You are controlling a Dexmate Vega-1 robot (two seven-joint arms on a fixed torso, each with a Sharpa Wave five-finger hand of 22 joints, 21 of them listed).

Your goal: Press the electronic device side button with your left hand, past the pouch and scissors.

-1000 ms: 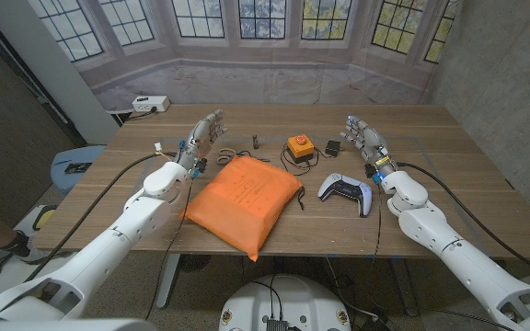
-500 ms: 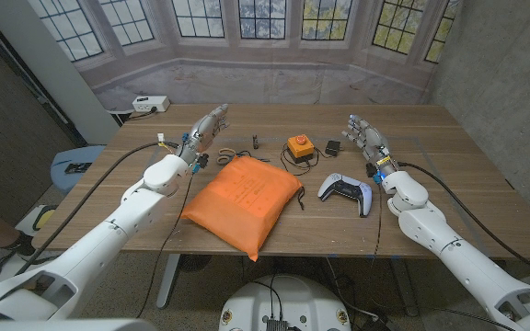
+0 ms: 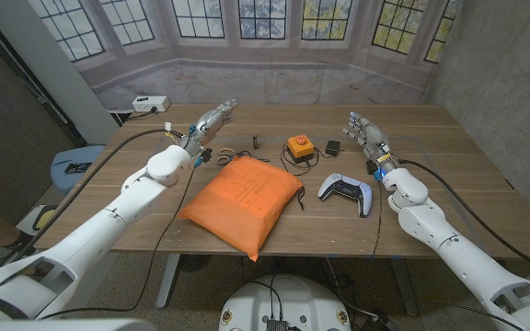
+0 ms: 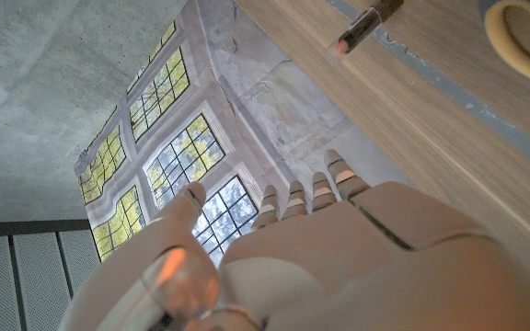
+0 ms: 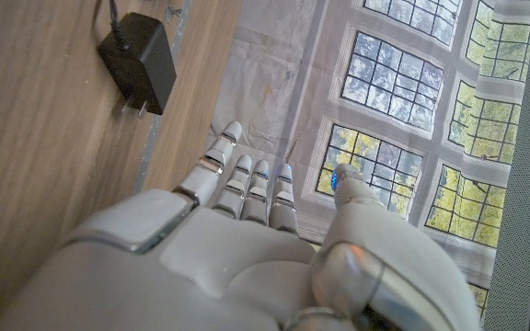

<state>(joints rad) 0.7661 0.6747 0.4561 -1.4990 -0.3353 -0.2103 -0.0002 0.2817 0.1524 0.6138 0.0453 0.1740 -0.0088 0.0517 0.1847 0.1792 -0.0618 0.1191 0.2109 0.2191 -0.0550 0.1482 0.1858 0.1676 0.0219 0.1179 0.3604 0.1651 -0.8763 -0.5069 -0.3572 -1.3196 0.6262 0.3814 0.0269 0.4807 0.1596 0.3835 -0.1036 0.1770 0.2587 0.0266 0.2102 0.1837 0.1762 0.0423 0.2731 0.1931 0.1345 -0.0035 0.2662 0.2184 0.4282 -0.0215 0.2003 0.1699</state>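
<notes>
The orange electronic device [image 3: 299, 145] with a round top button stands at the table's far middle, a black cable around it. The orange pouch [image 3: 244, 200] lies in the middle, with the yellow-handled scissors [image 3: 227, 152] just beyond its far left corner. My left hand [image 3: 212, 122] hovers open over the far left of the table, beyond the scissors and left of the device, fingers stretched toward the far right; the left hand [image 4: 339, 248] holds nothing. My right hand [image 3: 363, 136] stands open at the far right, right of the device, with the right hand's [image 5: 247, 239] fingers slightly spread and partly bent.
A white and black game controller [image 3: 346, 190] lies right of the pouch. A black plug adapter [image 3: 333, 146] [image 5: 141, 60] sits between the device and my right hand. A small dark object [image 3: 256, 141] lies left of the device. A yellow loop [image 4: 523, 28] and a thin tube [image 4: 366, 28] show near my left hand.
My left hand has risen and moved farther away and to the right, past the pouch's far left corner. The right hand has stayed still.
</notes>
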